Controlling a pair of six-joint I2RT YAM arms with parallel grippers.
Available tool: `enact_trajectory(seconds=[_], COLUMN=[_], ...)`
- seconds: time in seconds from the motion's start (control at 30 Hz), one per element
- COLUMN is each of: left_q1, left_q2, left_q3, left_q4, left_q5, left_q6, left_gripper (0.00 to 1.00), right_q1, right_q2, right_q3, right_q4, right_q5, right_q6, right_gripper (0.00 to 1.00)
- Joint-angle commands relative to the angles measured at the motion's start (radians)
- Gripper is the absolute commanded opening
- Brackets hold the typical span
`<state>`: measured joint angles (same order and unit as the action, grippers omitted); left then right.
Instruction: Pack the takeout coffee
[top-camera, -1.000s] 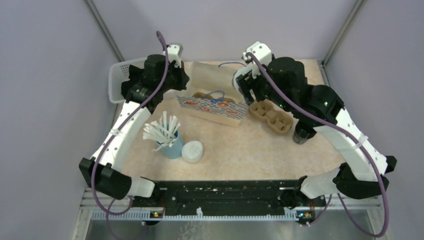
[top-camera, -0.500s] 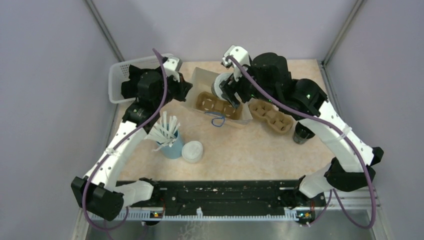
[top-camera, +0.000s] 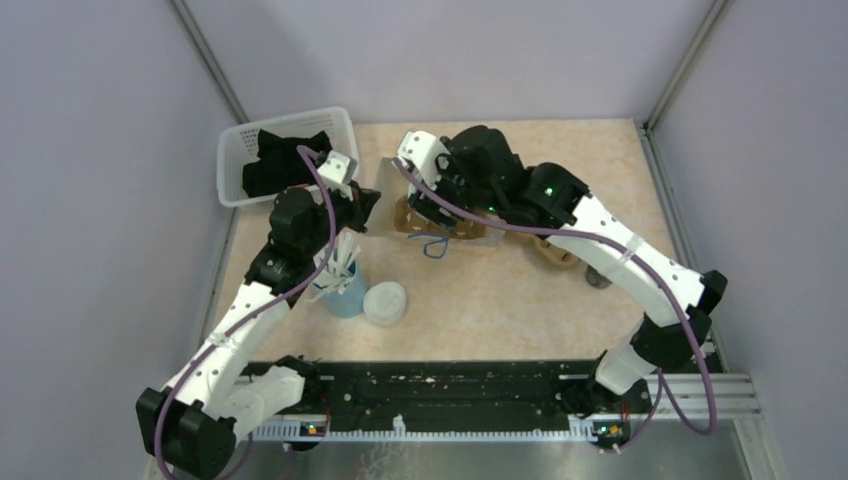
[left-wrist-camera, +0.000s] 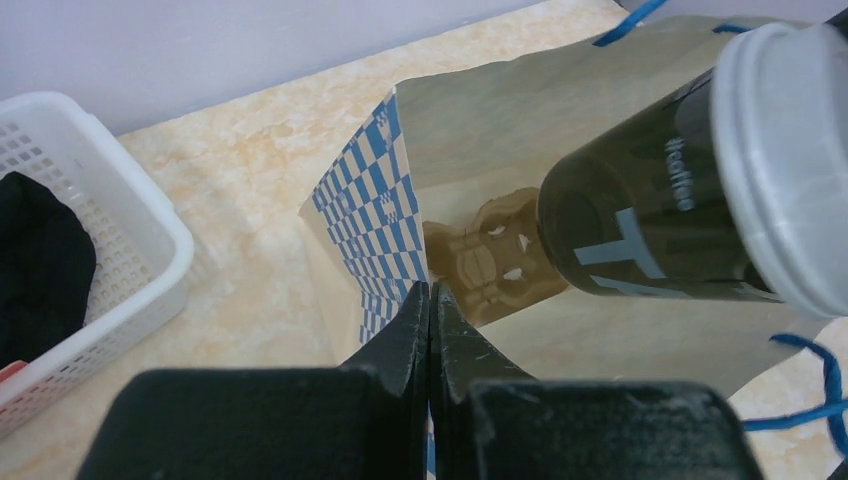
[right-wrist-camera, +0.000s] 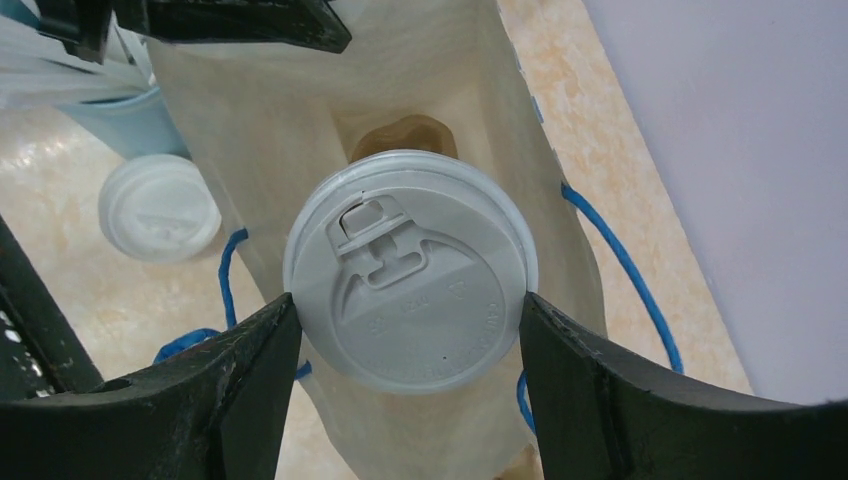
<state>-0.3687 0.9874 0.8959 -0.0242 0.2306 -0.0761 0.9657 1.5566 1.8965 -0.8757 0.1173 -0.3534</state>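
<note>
Surface (top-camera: 520, 290): beige and marbled, carrying everything listed here.
White basket (top-camera: 232, 160): sitting at the far left corner of the surface with a dark cloth lying inside it.
Paper bag (left-wrist-camera: 370, 240): standing open near the middle of the surface, showing a blue checkered side and blue cord handles.
Left end effector (left-wrist-camera: 430, 330): fingers pressing fully together, pinching the near edge of the paper bag's mouth.
Right end effector (right-wrist-camera: 408, 312): fingers spreading wide and clamping the takeout coffee from both sides, just below its lid.
Takeout coffee (left-wrist-camera: 650, 215): being held off the surface at the paper bag's open mouth, its dark base pointing into the bag and its greyish-white lid facing outward.
Pulp carrier (left-wrist-camera: 490, 260): lying deep inside the paper bag, beyond the cup's base.
Straw cup (top-camera: 345, 290): light blue, standing near the left arm and holding white straws.
Loose lid (top-camera: 385, 302): white, lying just beside the straw cup.
</note>
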Motion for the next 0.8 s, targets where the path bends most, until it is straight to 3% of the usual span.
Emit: enact_trajectory(seconds=[0.0, 0.37, 0.6, 0.77], left_q1=[-0.003, -0.003, -0.003, -0.003], left_q2=[-0.080, -0.244, -0.336, -0.406], left_q3=[-0.085, -0.243, -0.313, -0.360], left_q4=[0.189, 0.185, 0.149, 0.126], left_q5=[-0.009, -0.054, -0.003, -0.010], left_q6=[0.026, -0.028, -0.027, -0.018], left_gripper=[0.00, 0.00, 0.00, 0.00], right_q1=[0.065, 0.273, 0.285, 0.279], right_q2=[0.035, 0.033, 0.044, 0.025], right_q3=[-0.018, -0.141, -0.140, -0.251], right_q4=[0.006, -0.065, -0.045, 0.100], right_q5=[0.078, 0.215, 0.260, 0.378], right_q6=[-0.086, -0.037, -0.084, -0.214], right_gripper=[0.25, 0.26, 0.27, 0.21])
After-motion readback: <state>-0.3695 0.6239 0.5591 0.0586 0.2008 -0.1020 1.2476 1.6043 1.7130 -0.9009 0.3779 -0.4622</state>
